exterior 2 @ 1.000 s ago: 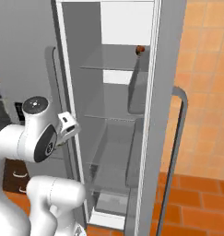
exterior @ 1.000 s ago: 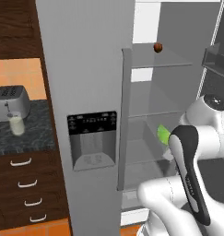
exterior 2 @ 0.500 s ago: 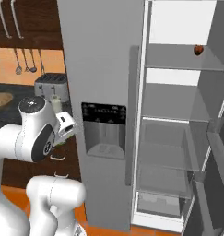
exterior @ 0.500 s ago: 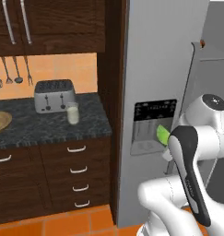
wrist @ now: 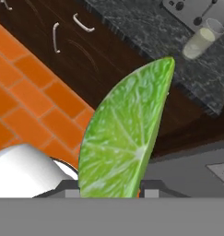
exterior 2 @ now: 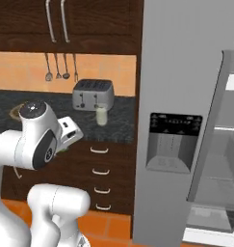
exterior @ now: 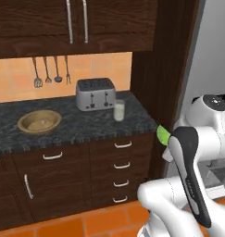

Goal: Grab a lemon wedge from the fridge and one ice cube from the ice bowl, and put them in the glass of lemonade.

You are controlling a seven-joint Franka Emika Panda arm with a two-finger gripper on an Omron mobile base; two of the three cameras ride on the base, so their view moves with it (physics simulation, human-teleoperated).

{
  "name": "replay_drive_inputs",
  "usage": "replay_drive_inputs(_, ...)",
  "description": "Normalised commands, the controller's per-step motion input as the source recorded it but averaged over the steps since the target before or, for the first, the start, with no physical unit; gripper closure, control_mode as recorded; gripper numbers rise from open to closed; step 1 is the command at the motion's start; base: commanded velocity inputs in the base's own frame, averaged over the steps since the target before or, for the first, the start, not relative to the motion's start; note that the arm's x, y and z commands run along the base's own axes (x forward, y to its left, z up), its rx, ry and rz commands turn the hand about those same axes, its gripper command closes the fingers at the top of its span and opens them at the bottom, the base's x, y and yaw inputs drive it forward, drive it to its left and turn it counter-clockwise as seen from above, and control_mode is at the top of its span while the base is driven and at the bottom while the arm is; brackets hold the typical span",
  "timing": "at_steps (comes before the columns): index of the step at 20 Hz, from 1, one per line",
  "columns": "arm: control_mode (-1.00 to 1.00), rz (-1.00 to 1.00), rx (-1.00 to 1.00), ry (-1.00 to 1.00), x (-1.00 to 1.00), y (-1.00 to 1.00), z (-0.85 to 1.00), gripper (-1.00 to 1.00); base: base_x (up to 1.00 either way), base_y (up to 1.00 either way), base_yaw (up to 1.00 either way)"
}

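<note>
Clearly, the lemon wedge [wrist: 125, 133] is held between the narrowly parted jaws of the gripper [wrist: 109, 186], standing upright out of them with its cut face toward the hand camera; in the left base view it shows as a green sliver [exterior: 163, 135] beside the arm, off the right end of the counter [exterior: 86, 127]. The glass of lemonade [exterior: 119, 111] stands near the counter's right front edge, just beside the toaster [exterior: 95, 94] at its right front corner. The ice bowl [exterior: 39, 121] sits well apart, toward the counter's left end; whether cubes lie in it cannot be told. The fridge [exterior 2: 186, 120] is seen with one door open.

The wedge is judged to be carried toward the glass, with the ice cube not yet fetched. Only the wedge's lower end appears clamped, so a quick swing could tip it or let it slip. The glass mouth is small against the wedge; a release off-centre could leave it on the counter. A low approach could knock the glass against the toaster or off the front edge.
</note>
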Motion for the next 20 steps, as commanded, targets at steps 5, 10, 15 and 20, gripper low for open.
replay_drive_inputs(5,1.00,0.00,0.00,0.00,0.00,0.00,0.00,1.00,0.57,0.53,-0.08)
replay_drive_inputs(10,1.00,0.00,0.00,0.00,0.00,0.00,0.00,1.00,0.59,0.00,0.00)
replay_drive_inputs(15,1.00,0.00,0.00,0.00,0.00,0.00,0.00,1.00,0.40,0.08,-0.10)
replay_drive_inputs(20,1.00,0.00,0.00,0.00,0.00,0.00,0.00,1.00,0.58,0.29,-0.22)
